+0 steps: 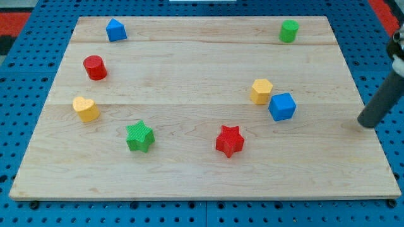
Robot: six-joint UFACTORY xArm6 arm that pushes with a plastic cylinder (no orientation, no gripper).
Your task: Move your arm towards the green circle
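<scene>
The green circle (289, 30) is a short green cylinder near the view's top right of the wooden board (189, 69). My tip (365, 123) is the lower end of a dark rod that enters from the view's right edge. It rests on the board near its right edge, well below and to the right of the green circle. It touches no block. The nearest block is the blue cube (282, 106), to the tip's left.
A yellow hexagon (261, 91) touches the blue cube. A red star (230, 140) and green star (139, 137) lie near the bottom. A yellow heart (85, 108), red cylinder (95, 67) and blue block (116, 29) are at the left.
</scene>
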